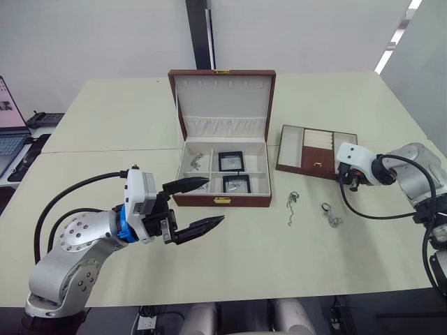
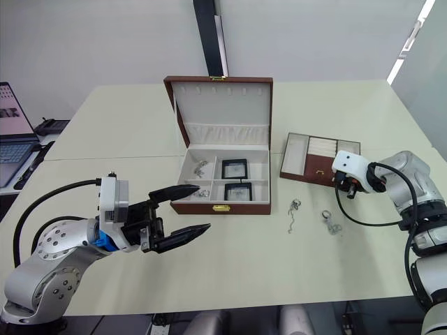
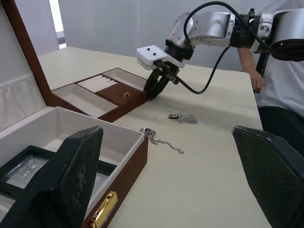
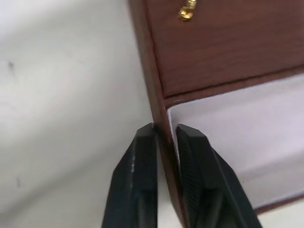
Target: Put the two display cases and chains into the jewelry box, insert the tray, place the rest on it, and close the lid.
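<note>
Reddish-brown tray (image 1: 316,152) wall is pinched between the right gripper (image 4: 165,134) fingers at its near edge; one finger sits outside on the table side, the other inside a cream compartment. Grip looks narrow and close to the rim, so the tray should be lifted level and slowly, or it could be expected to pivot about the pinch.

Jewelry box (image 1: 223,172) stands open left of the tray, lid (image 1: 222,103) upright. Both display cases (image 1: 231,161) (image 1: 237,183) and some chain (image 1: 197,161) are already seated in its compartments, so tray insertion is judged the step in hand.

Left gripper (image 1: 195,206) is held wide and empty, just in front of the box's left front corner; it should be kept out of the tray's path.

Thin chain (image 1: 292,206) and ring-topped chain (image 1: 330,214) lie on the table (image 1: 251,251) in front of the tray, nearer the robot. The tray should be carried above them, aligned square over the box walls, then lowered without dragging.
</note>
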